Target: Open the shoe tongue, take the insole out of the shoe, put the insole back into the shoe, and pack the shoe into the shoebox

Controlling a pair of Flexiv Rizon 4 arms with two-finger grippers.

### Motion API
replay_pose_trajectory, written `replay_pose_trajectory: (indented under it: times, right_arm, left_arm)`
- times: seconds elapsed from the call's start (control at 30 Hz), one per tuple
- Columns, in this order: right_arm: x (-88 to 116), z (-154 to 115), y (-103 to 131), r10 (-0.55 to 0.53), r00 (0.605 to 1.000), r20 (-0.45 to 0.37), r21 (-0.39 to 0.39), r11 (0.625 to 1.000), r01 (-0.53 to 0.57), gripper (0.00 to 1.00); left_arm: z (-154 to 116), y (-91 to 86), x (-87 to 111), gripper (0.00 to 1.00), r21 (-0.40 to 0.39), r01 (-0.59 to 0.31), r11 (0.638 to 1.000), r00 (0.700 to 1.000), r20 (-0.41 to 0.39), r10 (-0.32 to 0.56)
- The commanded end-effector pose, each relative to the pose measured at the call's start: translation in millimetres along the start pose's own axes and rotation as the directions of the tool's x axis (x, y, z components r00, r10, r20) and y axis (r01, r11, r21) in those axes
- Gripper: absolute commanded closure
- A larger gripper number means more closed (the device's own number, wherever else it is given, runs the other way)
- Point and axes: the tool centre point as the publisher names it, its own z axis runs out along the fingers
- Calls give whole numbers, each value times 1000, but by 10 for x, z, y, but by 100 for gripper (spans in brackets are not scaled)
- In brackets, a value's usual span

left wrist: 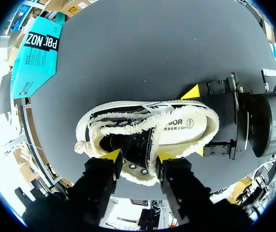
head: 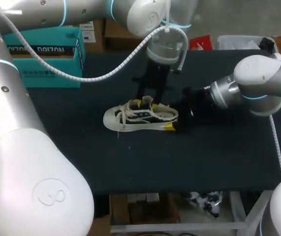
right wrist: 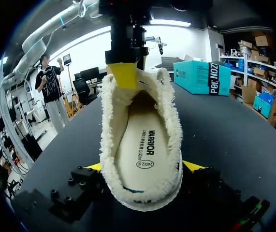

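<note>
Your left gripper (left wrist: 138,155) closing on tongue (left wrist: 134,141); right gripper (right wrist: 143,166) clamping shoe (right wrist: 172,116) heel; teal shoebox (head: 46,54) sitting at dark bench (head: 179,162) corner.

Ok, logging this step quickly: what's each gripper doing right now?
Left gripper: closing on the shoe tongue.
Right gripper: closed on the heel of the shoe.
</note>
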Motion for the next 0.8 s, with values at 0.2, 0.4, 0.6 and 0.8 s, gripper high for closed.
replay_pose_trajectory:
  times: [0.2,0.4,0.6,0.8]
  right_arm:
    - [-18,27,-17,-1,1000,-1,-2,1000,1,100]
    - [-18,27,-17,-1,1000,-1,-2,1000,1,100]
    - [-18,27,-17,-1,1000,-1,-2,1000,1,100]
    - [-18,27,-17,-1,1000,-1,-2,1000,1,100]
  left_arm:
    - [-15,17,-47,100,7,7,1000,1000,-11,-7]
    - [-64,127,-232,100,56,28,998,995,-96,-23]
    - [-77,196,-528,100,107,76,991,974,-219,-51]
    - [-49,248,-806,100,143,110,984,942,-332,-57]
